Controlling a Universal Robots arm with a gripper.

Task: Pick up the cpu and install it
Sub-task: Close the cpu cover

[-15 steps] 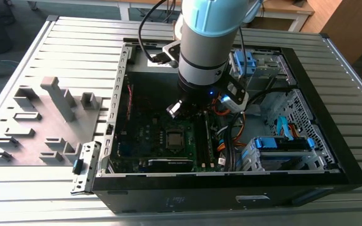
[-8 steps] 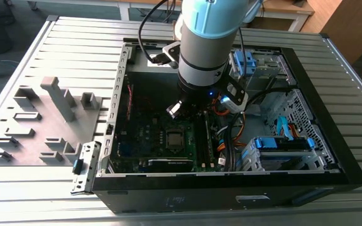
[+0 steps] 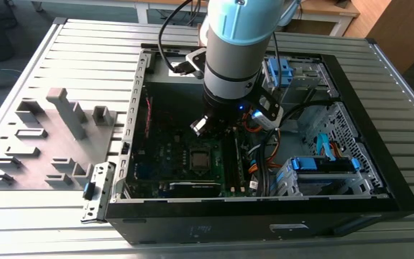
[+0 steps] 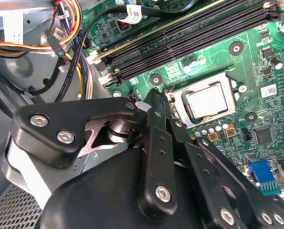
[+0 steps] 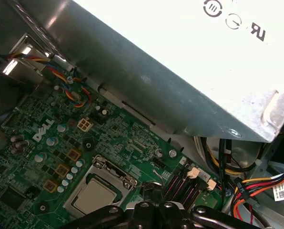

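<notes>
Black jointed links of the jaws lie closest to the lens in both wrist views. Their narrow fingertips (image 5: 152,192) meet in one dark block, clenched together with nothing between them.

Just past those tips sits the cpu (image 4: 207,101), a small thin square chip with a pale silvery-grey flat top. It lies flat inside the silver metal socket frame (image 4: 176,106) on the green motherboard (image 4: 256,62). Its face is smooth and lightly sheened, with straight edges, and the frame's bright rim borders it on every side. The jaws are near the chip but apart from it.

In the first wrist view the same pale square (image 5: 93,196) shows a duller, even grey, with small gold-coloured square parts close by on the board. Long black memory slots (image 4: 189,40) run alongside the socket. A bundle of coloured cables (image 4: 18,47) hangs off the board's edge. A large grey metal power-supply box (image 5: 147,71) overhangs the board.

In the exterior view the pale-blue and grey robot arm (image 3: 232,48) reaches down into the open black computer case (image 3: 379,205), its end hovering over the board near the socket. The case rests on a ribbed grey metal surface (image 3: 84,48). A grey moulded parts tray (image 3: 49,135) lies beside it, towards the exterior view's left.
</notes>
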